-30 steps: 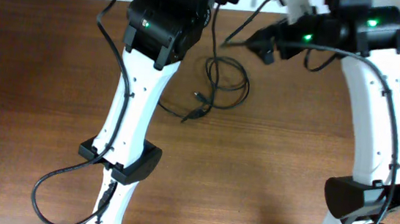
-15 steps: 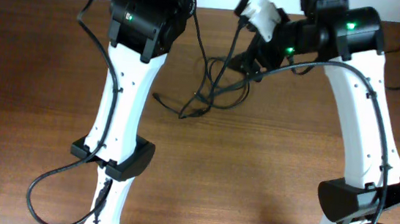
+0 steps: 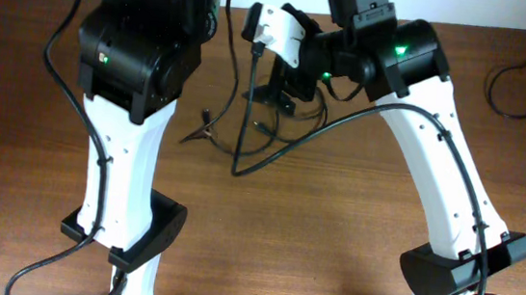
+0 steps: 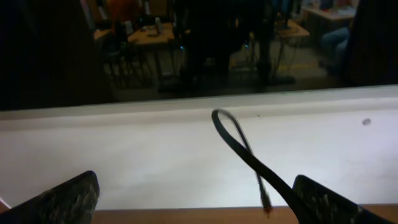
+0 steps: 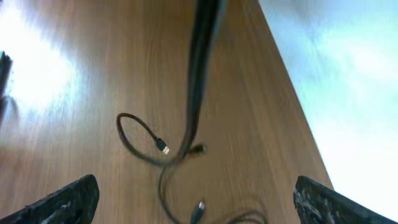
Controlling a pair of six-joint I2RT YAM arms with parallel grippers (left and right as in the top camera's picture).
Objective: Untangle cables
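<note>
While thin black cables [image 3: 265, 128] sprawl in loose curls on grainy brown wood table [image 3: 333, 222] overhead, left gripper [image 4: 196, 182] fingers spread wide, one slim loop arching between them, right gripper [image 5: 196, 183] fingers likewise spread, rubbery strands curling between them.

My left pincer [image 4: 199, 206] shows only as two fingertips cut off at the bottom corners. One of the cables [image 4: 245, 155] runs out of frame beside the right-hand tip. Ahead of my right pincer [image 5: 199, 200], a strand [image 5: 199, 68] hangs blurred at the lens, with its top cropped.
</note>
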